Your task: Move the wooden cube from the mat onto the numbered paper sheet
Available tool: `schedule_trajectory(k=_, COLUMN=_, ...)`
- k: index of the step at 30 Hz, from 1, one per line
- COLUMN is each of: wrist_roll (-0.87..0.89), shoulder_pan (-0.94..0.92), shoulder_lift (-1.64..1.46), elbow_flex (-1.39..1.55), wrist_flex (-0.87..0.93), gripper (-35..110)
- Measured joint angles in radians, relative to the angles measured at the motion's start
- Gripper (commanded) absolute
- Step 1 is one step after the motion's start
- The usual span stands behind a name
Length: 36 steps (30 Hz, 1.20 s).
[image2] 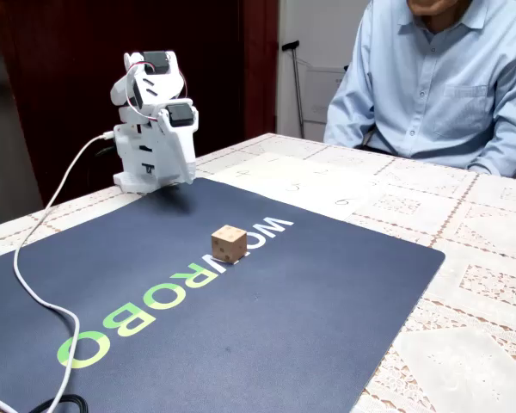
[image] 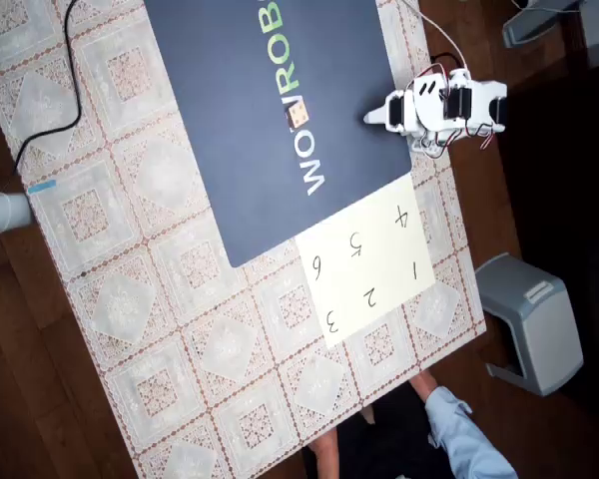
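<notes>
My fingers [image: 371,117] are tucked in at the end of my folded arm, poking out over the edge of the mat [image: 230,150]. In the overhead view the cube [image: 299,113] lies straight left of them, well apart, with bare mat between; in the fixed view it sits in front of my arm and a little right, on the white letters [image2: 260,243]. So I judge the coming reach goes outward along the mat toward the printing, then down onto the block. Whether my fingers are wide or narrow I cannot tell; they show as one small white tip, and in the fixed view my own body hides them.

The cube is light tan wood, crisp-edged, with small dark dots on its faces; it rests flat and turned a little, one corner toward the fixed camera. Having no long axis, it can be gripped across any pair of faces. The mat is dark navy, smooth and matte. The paper sheet [image: 374,289] is pale yellow, thin and flat, with handwritten digits, its corner touching the mat's near corner in the overhead view. Under everything lies a lace-patterned tablecloth [image: 160,299] on the counter.
</notes>
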State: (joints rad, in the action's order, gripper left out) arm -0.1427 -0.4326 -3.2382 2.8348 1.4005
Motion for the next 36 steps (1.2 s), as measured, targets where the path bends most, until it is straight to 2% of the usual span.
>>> schedule_trajectory(k=25, wrist_roll=-0.034, shoulder_pan=0.055, shoulder_lift=0.000, elbow_flex=0.000, wrist_flex=0.000, gripper=0)
schedule_trajectory(k=36, wrist_roll=-0.009, shoulder_pan=0.018, shoulder_lift=0.015, elbow_flex=0.000, wrist_flex=0.000, gripper=0)
